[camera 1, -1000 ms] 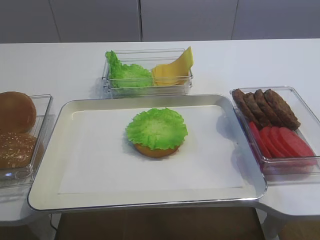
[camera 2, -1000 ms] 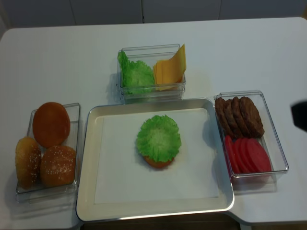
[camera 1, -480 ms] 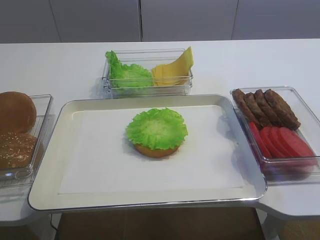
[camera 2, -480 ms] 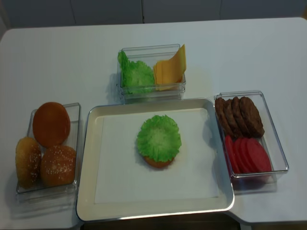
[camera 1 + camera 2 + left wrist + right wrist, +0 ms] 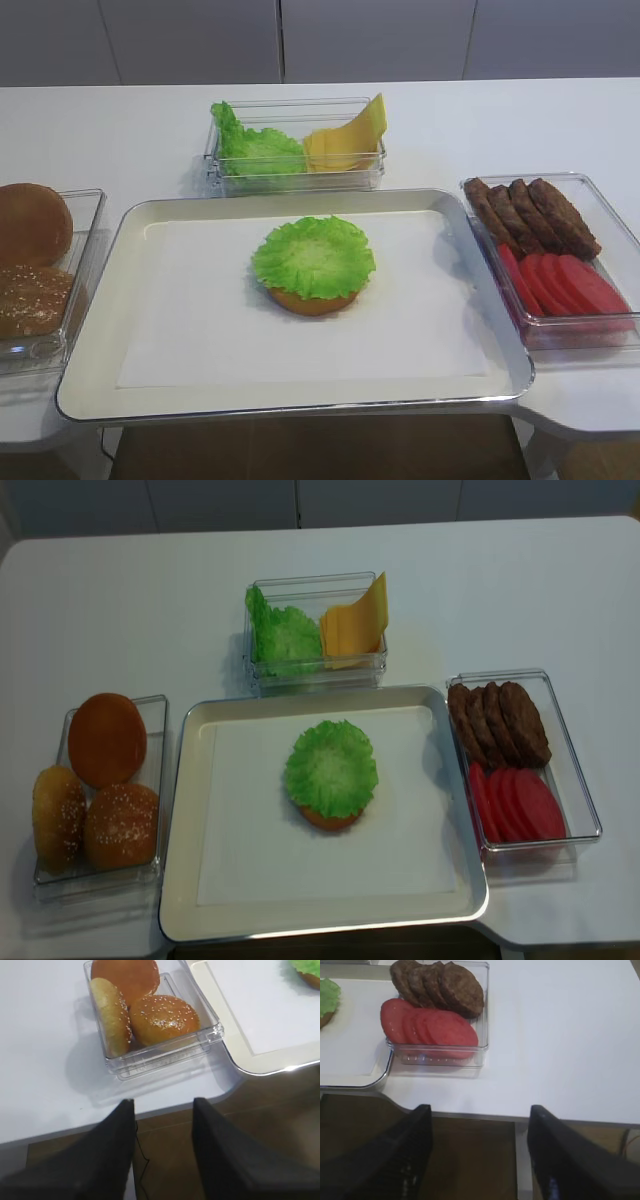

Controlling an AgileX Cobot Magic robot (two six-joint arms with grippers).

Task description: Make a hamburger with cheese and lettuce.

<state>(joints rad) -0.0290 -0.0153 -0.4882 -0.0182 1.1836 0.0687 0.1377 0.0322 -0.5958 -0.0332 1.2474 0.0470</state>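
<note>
Buns (image 5: 100,780) fill the clear box on the far left, and just short of that box the left gripper (image 5: 162,1130) hangs off the table's near edge, its two dark fingers parted with nothing between them. It is well apart from the hamburger and the cheese.

On the tray (image 5: 190,900) in the middle sits the hamburger (image 5: 330,820), a flat bun half with only its golden rim showing, because a lettuce (image 5: 331,768) leaf lies spread on top of it. So I'd judge the base and the lettuce step done. No cheese is on the stack yet; the cheese (image 5: 355,625) slices lean in the right half of the clear box behind the tray, beside spare green leaves. Moving one slice onto the lettuce looks to be what's left, and perhaps a domed bun on top to close it.

Over on the right, patties (image 5: 498,720) and red tomato slices (image 5: 515,805) share another clear box. The right gripper (image 5: 480,1157) hangs off the table edge just near that box, fingers wide apart and empty, with the cheese far off across the tray.
</note>
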